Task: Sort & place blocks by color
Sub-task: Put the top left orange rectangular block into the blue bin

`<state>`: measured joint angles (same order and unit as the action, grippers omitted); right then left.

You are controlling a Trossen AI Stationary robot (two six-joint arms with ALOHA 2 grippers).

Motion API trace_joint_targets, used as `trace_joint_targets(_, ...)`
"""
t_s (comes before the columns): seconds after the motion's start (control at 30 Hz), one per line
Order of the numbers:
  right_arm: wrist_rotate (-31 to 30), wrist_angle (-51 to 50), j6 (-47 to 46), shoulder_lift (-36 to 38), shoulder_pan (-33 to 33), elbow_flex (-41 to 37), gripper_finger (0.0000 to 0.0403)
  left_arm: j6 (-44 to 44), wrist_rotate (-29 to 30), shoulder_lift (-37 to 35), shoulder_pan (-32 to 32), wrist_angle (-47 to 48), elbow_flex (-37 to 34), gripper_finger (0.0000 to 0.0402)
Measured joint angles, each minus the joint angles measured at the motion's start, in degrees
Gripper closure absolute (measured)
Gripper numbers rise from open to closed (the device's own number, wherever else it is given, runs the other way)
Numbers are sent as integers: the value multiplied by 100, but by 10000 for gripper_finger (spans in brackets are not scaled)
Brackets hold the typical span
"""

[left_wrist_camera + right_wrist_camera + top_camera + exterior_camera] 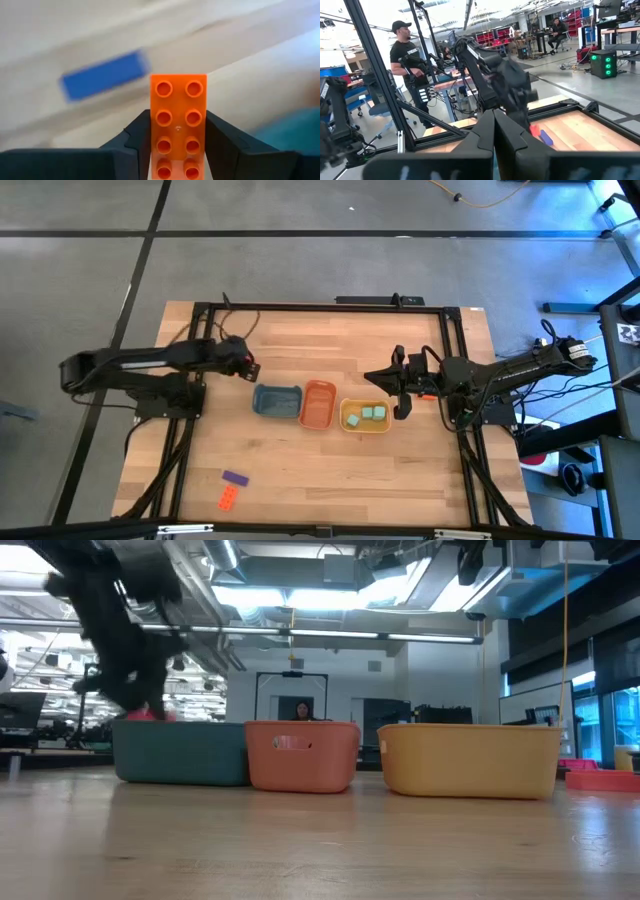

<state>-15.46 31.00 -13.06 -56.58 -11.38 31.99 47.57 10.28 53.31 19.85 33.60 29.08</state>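
Now an orange-red studded plastic brick is seen pinched between the jaws of the left gripper, its long sides pressed by the two dark fingers in the left wrist view. In the high view that gripper is held above the wooden table, just at ten o'clock of the blue-grey rounded plastic tray. The three trays are lined up in a row near the table's middle: the blue-grey one, then the orange rounded plastic tray touching it at three o'clock, then the yellow rounded plastic tray further toward three o'clock. Three mint green small blocks are seen lying inside the yellow tray. Well apart, toward seven o'clock near the table's front edge, a purple small brick and a second orange-red studded brick are left lying on the wood, near each other. The right gripper is parked just at one o'clock of the yellow tray, its jaws pressed together with nothing between them. In the low view the three trays are shown side by side, with the left arm hanging above the blue-grey one. Beyond the table, a person in a dark shirt and cap is caught in the right wrist view.
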Motion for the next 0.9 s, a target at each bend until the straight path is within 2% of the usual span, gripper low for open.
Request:
trace_joint_targets(0.13, 0, 2, -11, 0, 2, 0, 403, -408, 109, -924, -439, -532, 282, 271)
trace_joint_targets(0.3, 0, 4, -21, 0, 2, 0, 403, -1226, 95, -1551, -1075, -2384, 548, 271)
trace_joint_targets(0.4, 0, 48, -21, 0, 1, 0, 403, -1910, 68, -1544, -1478, -3380, 754, 271)
trace_joint_targets(0.57, 0, 118, -18, 0, 0, 0, 403, -2785, -43, -1254, -2110, -4246, 1086, 271)
trace_joint_targets(0.7, 0, 118, -19, 0, 2, 0, 403, -3023, 7, -1083, -2435, -4620, 1119, 271)
trace_joint_targets(0.9, 2, 138, -17, 0, 1, 0, 403, -3027, 176, -1051, -2583, -4620, 1121, 271)
